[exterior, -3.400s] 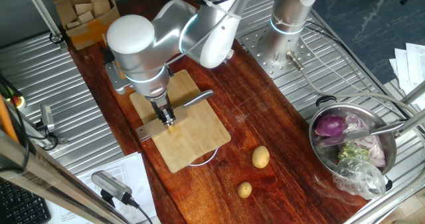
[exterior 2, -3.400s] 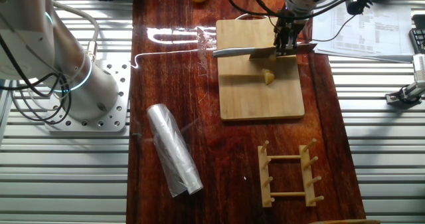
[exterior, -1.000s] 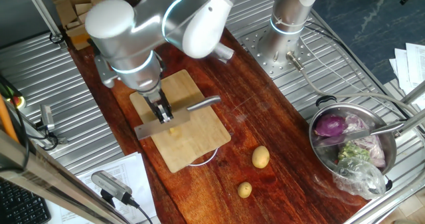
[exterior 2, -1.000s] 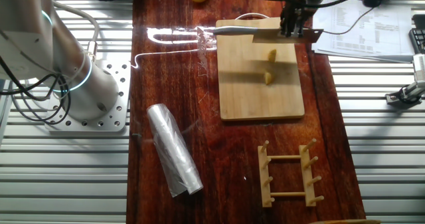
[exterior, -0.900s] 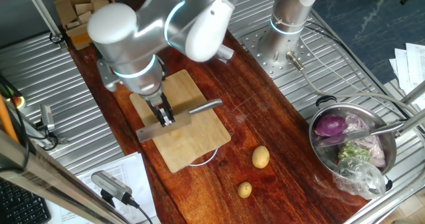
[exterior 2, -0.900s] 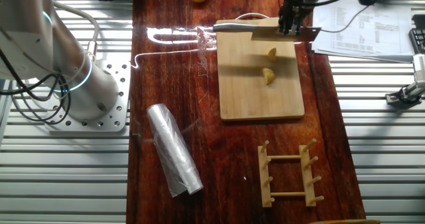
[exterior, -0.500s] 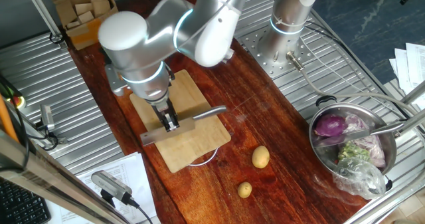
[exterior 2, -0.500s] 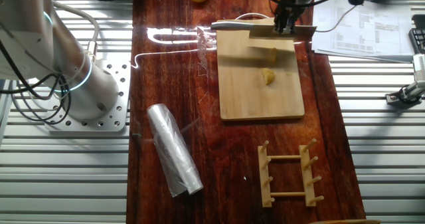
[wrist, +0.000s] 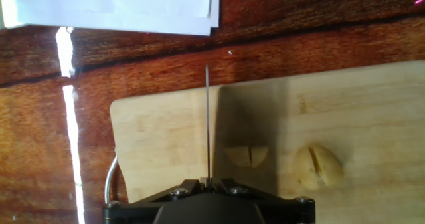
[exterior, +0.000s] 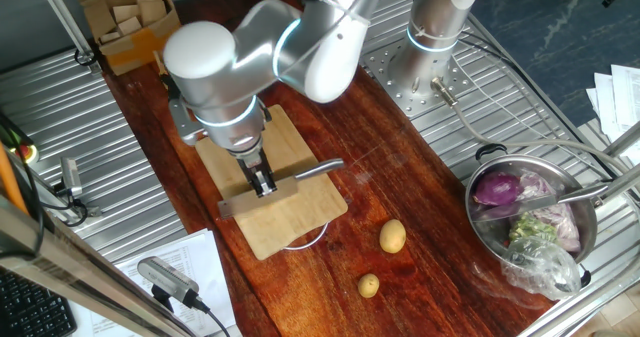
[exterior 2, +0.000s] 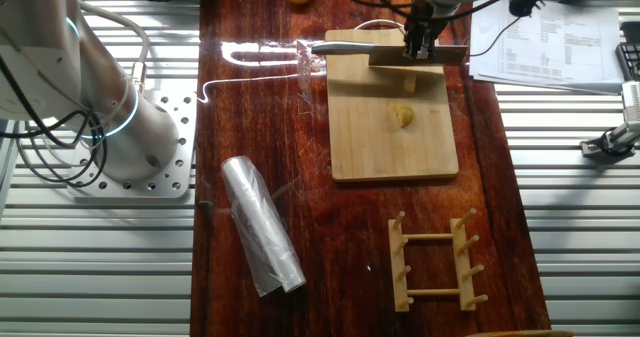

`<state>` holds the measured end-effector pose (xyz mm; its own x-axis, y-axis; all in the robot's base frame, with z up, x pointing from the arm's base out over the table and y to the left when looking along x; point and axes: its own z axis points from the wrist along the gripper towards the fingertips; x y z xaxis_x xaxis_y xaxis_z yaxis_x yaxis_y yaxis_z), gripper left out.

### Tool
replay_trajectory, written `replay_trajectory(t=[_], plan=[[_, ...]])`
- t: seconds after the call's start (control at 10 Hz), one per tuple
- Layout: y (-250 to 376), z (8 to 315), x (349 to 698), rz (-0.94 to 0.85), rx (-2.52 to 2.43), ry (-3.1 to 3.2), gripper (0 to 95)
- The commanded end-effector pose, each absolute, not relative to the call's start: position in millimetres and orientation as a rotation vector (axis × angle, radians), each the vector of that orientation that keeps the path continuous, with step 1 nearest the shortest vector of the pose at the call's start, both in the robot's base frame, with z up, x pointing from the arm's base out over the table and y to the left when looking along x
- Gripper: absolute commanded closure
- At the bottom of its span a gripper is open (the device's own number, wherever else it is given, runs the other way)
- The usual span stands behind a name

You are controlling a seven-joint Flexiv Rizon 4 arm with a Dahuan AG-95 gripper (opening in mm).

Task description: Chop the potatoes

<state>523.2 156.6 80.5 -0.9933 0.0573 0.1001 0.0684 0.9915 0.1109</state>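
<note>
My gripper [exterior: 262, 182] is shut on a steel cleaver [exterior: 255, 197] and holds it edge-down a little above the wooden cutting board [exterior: 300, 217]. In the other fixed view the gripper [exterior 2: 415, 45] holds the cleaver [exterior 2: 405, 55] over the board's [exterior 2: 380, 147] far edge. Two pale potato chunks lie there: one [exterior 2: 408, 80] just beside the blade, one [exterior 2: 402, 115] nearer the middle. In the hand view the blade edge [wrist: 207, 117] runs just left of the shadowed chunk [wrist: 246, 154]; the other chunk [wrist: 318, 165] lies further right. My gripper [wrist: 207, 183] shows at the bottom.
Two whole potatoes [exterior: 392, 236] [exterior: 369, 285] lie on the dark wood table beyond the board. A steel pot [exterior: 590, 239] of vegetables stands at the right. A plastic roll [exterior 2: 262, 227] and a wooden rack [exterior 2: 435, 262] lie near the board. Papers [wrist: 113, 4] lie past its edge.
The gripper has carried the cleaver toward the board's far edge, so the blade now stands next to the chunk there. The chunks have not moved in the last second.
</note>
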Motion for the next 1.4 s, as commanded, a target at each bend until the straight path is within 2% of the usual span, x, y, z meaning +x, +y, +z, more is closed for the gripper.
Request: replay_trajectory(t=[0.1,0.4,0.5,1.4], plan=[[156.4,81.0,523.4,-0.172,-0.101,-3.035,95.0],[156.4,80.3,523.4,-0.159,-0.095,-3.040,95.0],[156.4,80.3,523.4,-0.161,-0.095,-3.040,76.0],[150.5,82.5,525.8,-0.100,-0.021,-3.059,76.0]])
